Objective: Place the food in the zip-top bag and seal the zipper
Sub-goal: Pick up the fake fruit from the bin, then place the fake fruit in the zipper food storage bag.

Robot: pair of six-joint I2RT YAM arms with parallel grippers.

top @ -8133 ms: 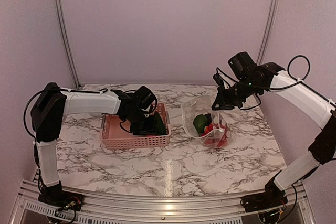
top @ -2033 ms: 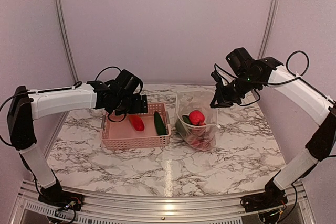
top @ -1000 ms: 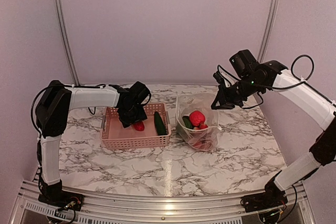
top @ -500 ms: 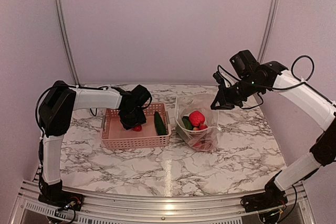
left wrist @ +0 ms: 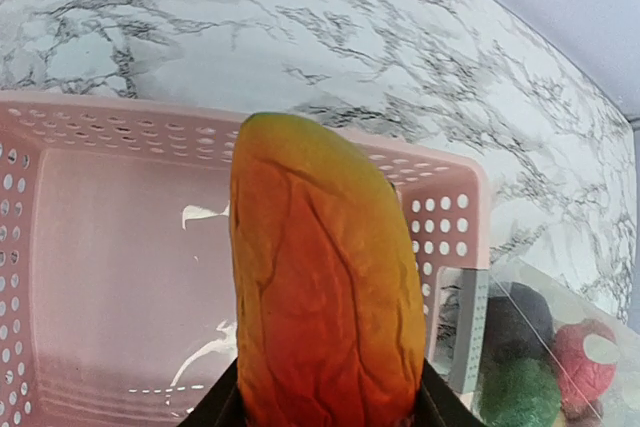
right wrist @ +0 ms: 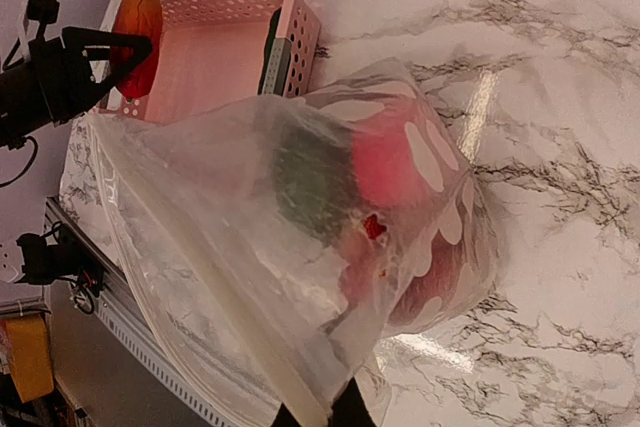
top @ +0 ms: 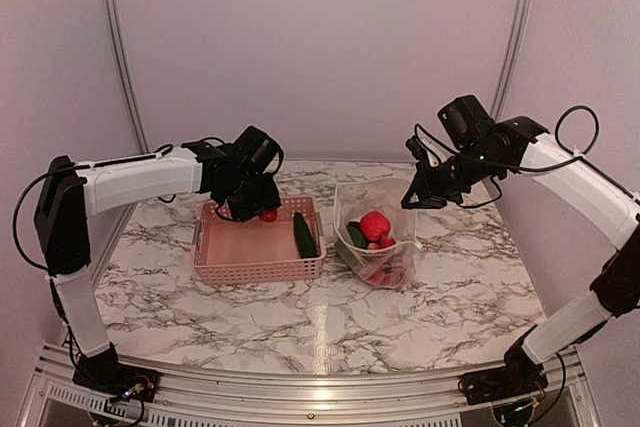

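Left hand [top: 258,209] grasps a red-orange toy fruit [left wrist: 325,297] above the far edge of the pink lattice basket [top: 255,269]. A green toy cucumber [top: 303,235] lies along the basket's right wall, between that fruit and the zip-top bag [top: 378,252]. Right hand [top: 412,197], clenched on the bag's rim at the zipper [right wrist: 215,292], holds the bag upright on the counter [top: 330,317] with its mouth open. A red piece [top: 375,224] lies on top inside.

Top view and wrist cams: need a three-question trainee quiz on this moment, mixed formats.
1. True or false: the left hand is empty.
2. What lies in the pink basket? A) a green piece B) a red ball C) nothing
3. Fill in: the right hand pinches the mouth edge of the ____.
Key: 1 false, it grips a red-orange piece. 2 A. 3 zip-top bag.
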